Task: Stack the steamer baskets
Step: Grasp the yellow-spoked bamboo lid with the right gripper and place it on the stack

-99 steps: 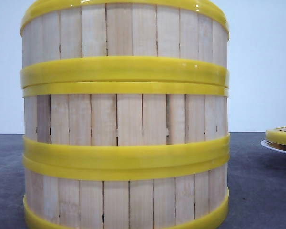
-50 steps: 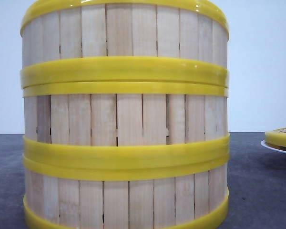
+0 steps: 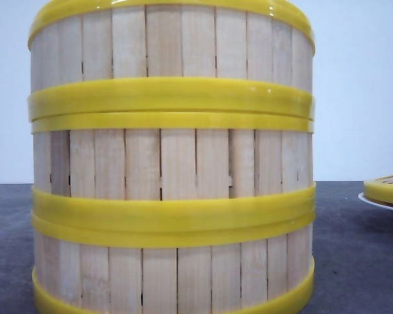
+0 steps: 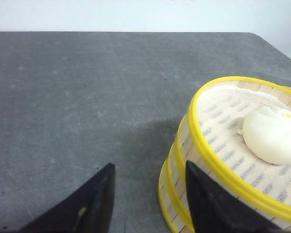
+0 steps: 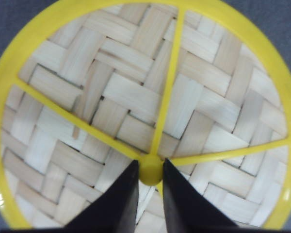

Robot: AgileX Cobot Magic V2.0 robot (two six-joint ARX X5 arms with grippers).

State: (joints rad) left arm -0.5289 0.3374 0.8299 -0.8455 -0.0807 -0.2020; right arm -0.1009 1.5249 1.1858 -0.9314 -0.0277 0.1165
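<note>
**Right hand pinches lid knob**

The right hand (image 5: 149,187) points down over a woven lid (image 5: 111,92), fingers nearly closed on its yellow centre knob (image 5: 150,171). The left hand (image 4: 148,194) hovers wide open and empty near the stack of baskets (image 3: 170,163) on the tabletop (image 4: 77,97); a bun (image 4: 272,133) sits in the top basket.

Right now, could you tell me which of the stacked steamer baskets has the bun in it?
The top basket of the stack holds the white bun, resting on its liner. The baskets below it show only their slatted walls and yellow rims.
</note>
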